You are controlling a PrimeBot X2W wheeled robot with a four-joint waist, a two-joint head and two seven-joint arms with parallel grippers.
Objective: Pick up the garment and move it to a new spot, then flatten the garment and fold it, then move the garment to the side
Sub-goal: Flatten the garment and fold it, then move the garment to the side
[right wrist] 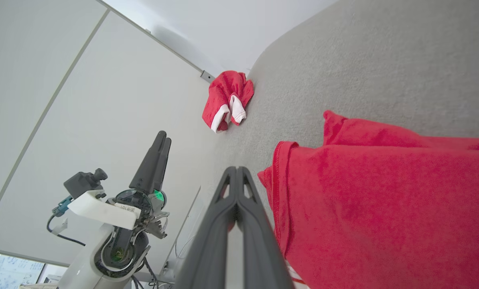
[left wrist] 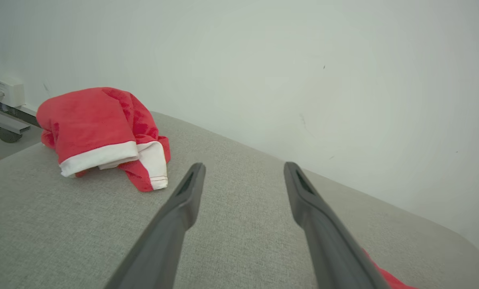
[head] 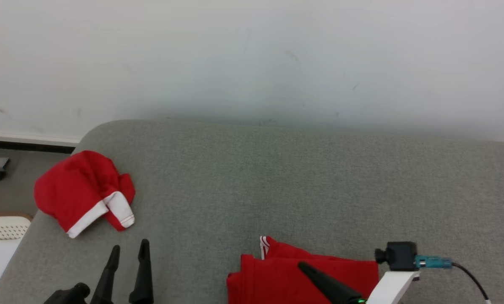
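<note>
Garment (head: 269, 278), red terry, folded on grey weave (head: 277, 177) (left fingers (head: 144, 270) wide, right fingers (head: 326, 283) together, empty)

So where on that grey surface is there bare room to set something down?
Bare: the middle and far right of the grey surface, between the folded garment and the wall. Crowded: the near edge, with left gripper, folded garment and right gripper.

The left gripper (left wrist: 243, 166) is holding its two dark fingers wide apart over the grey cushion (left wrist: 243, 241). A crumpled red garment (left wrist: 95, 124) with white trim is lying ahead on the left, and red cloth (left wrist: 388, 277) is showing at lower right.
</note>
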